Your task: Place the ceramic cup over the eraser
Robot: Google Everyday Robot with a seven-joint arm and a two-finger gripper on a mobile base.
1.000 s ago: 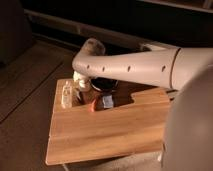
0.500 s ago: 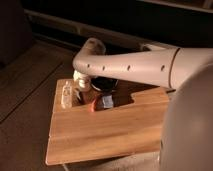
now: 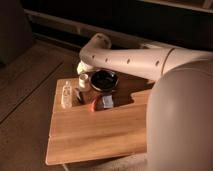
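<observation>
Gripper [image 3: 83, 69] hangs upper left of centre, just above the ceramic cup [image 3: 84, 81] at the far edge of the table [image 3: 95, 140], seemingly lined up to lift it; whether it grips, I cannot tell. The likely eraser [image 3: 105, 101] lies lower right.

Glossy cup [image 3: 83, 81] (jaws above), wooden table [image 3: 100, 135]

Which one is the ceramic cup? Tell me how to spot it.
On the wooden table, look at the far left corner, where the pincer hangs at the end of the pale arm. The ceramic cup sits just below it, beside the dark bowl. It is small, white and glossy; the bowl is wider and dark, the bottle clear.
</observation>
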